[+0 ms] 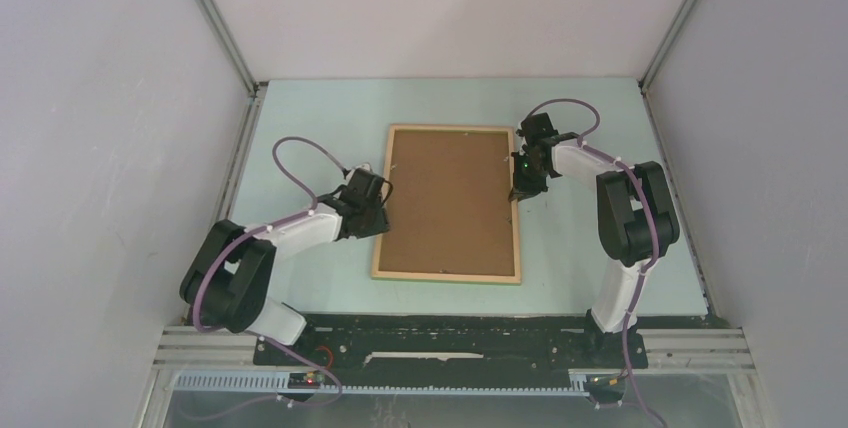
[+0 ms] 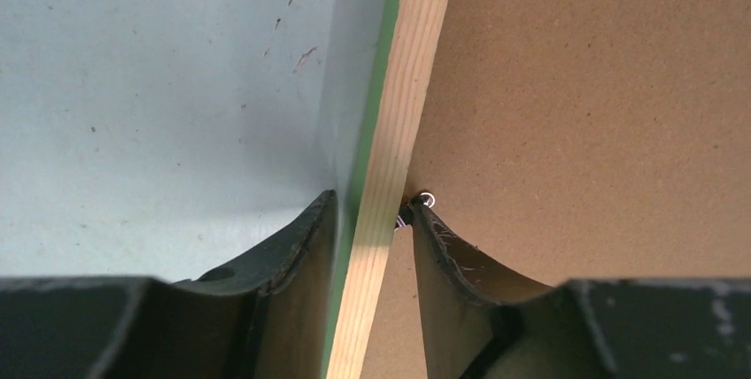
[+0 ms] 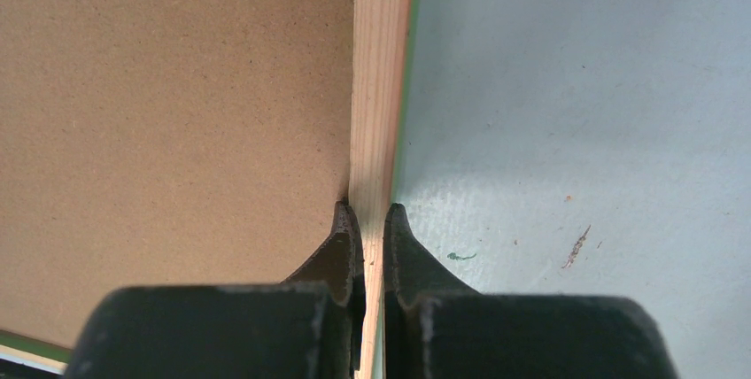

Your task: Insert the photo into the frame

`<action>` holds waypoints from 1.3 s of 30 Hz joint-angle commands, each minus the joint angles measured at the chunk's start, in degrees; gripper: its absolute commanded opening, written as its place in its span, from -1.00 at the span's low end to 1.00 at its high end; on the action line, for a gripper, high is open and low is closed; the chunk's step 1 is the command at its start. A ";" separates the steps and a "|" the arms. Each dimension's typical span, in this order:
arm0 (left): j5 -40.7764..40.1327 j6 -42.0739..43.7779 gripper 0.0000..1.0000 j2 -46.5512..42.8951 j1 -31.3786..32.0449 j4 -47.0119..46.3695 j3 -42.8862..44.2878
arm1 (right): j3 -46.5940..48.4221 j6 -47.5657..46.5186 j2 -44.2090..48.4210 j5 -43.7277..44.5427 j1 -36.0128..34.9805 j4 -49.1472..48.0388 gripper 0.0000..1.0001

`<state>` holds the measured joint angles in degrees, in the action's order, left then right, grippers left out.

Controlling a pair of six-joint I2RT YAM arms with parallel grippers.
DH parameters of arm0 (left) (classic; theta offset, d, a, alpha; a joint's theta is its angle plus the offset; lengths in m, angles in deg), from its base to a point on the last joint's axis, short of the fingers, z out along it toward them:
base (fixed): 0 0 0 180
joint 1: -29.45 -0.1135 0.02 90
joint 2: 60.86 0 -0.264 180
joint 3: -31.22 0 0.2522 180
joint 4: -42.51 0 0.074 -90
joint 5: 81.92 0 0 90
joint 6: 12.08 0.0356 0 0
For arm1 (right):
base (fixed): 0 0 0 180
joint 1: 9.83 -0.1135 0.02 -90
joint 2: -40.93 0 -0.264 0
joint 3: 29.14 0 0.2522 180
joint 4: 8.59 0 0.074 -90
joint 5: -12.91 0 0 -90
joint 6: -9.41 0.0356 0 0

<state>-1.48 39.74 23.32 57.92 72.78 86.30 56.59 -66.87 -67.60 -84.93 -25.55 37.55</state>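
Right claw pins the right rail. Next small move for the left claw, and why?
Probably press the inner finger of the left claw against the metal clip: it stands open astride the left rail of the frame, fingertip at the clip, while the right claw pinches the opposite rail.

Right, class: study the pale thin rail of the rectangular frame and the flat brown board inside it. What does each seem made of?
Pale frame rail: seemingly bare wood, matt, straight grain lines; its outer edge looks painted green. Brown board: probably hardboard or fibreboard, matt, finely speckled, no grain.
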 commanded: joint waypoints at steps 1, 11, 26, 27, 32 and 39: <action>-6.99 -1.17 -0.23 3.20 -1.04 -0.18 -0.50 | 0.02 -2.02 -2.99 -2.84 -1.73 0.23 -1.00; -5.78 2.36 -0.11 -1.91 -0.96 0.06 -4.05 | 0.03 -2.20 -2.91 -2.88 -1.90 0.33 -1.00; -4.84 1.98 -0.02 -2.17 -1.04 0.45 -4.41 | 0.04 -2.28 -2.81 -2.71 -1.97 0.66 -1.00; -5.23 1.96 -0.03 -1.85 -1.05 0.37 -4.34 | 0.09 -2.27 -2.82 -2.79 -1.92 0.68 -1.00; -7.19 0.94 -0.24 1.21 -1.06 -0.84 -3.23 | 0.02 -2.29 -2.82 -2.71 -2.04 0.66 -1.00; -10.55 1.66 -0.61 1.19 -0.98 -1.94 -2.57 | 0.02 -2.58 -2.75 -2.47 -2.18 0.98 -1.00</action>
<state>-2.93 39.37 22.14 57.79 69.20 84.14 56.81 -67.07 -67.86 -85.95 -25.75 37.31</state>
